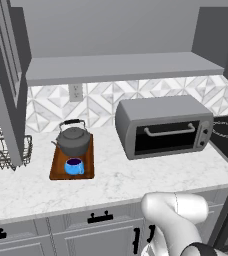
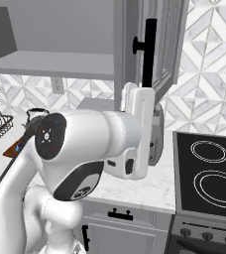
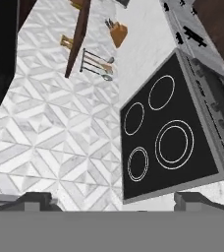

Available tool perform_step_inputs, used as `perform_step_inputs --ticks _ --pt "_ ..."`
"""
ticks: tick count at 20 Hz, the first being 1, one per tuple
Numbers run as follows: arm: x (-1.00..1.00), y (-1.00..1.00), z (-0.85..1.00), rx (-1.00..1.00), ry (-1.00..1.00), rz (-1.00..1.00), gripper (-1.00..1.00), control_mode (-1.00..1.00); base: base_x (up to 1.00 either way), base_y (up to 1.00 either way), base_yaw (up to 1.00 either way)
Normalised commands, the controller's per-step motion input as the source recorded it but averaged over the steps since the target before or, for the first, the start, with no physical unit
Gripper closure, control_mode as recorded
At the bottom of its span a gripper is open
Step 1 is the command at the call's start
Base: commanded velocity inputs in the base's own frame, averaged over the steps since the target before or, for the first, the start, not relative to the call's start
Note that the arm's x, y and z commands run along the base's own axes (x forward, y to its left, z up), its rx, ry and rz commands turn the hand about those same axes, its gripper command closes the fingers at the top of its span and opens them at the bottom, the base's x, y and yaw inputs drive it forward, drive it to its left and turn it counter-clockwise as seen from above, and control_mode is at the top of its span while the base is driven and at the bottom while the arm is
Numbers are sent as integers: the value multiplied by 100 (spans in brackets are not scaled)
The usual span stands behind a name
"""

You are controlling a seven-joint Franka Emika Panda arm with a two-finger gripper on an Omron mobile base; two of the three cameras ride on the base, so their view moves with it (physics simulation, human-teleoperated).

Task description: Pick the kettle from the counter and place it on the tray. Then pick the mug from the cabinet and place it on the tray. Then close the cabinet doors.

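Note:
The dark grey kettle stands on the back half of the reddish-brown tray on the counter. The blue mug sits on the tray just in front of the kettle. Above them the cabinet stands with both cabinet doors swung out: the left door and the right door with its black bar handle. My gripper is open and holds nothing. Its fingertips are spread wide, facing the backsplash and stove. In the right base view my white hand rises just under that handle.
A grey toaster oven sits on the counter right of the tray. A black wire rack stands at the left, partly behind the left door. The black stove top lies at the right. Grey drawers run below the counter.

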Motion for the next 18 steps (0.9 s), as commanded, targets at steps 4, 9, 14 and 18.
perform_step_inputs --ticks 4,9,14,18 --pt "37 65 -8 -6 5 21 -100 -100 0 0 0" --pt "44 67 -4 -6 8 20 -100 -100 0 0 0" --pt "53 62 -3 -7 9 19 -100 -100 0 0 0" --pt "54 57 -4 -9 10 19 -100 -100 0 0 0"
